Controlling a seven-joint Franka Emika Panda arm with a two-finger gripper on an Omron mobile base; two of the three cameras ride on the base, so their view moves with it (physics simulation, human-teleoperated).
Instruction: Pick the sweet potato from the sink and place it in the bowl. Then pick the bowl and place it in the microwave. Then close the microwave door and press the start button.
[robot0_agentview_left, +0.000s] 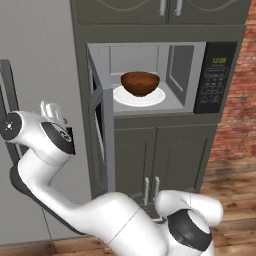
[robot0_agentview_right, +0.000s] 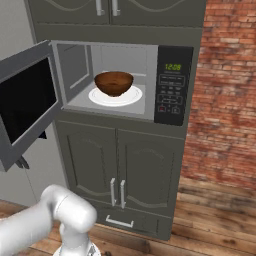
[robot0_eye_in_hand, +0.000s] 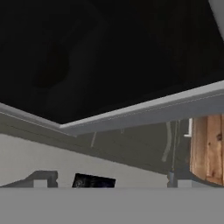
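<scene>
Bowl (robot0_agentview_left: 140, 83): centre-top of the left base view, inside the microwave (robot0_agentview_left: 200, 50), sitting on the white turntable plate (robot0_agentview_left: 122, 97).
Microwave door (robot0_agentview_right: 27, 100): swung wide, at the left edge of the right base view; seen edge-on at middle left of the left base view.
Keypad panel (robot0_agentview_right: 172, 92): right of the cavity, green digits lit at its top.
Pincer (robot0_eye_in_hand: 107, 183): fingers spread wide, nothing between them, a clear gap away from the door's dark glass.
Sweet potato: cannot tell from these frames.
</scene>
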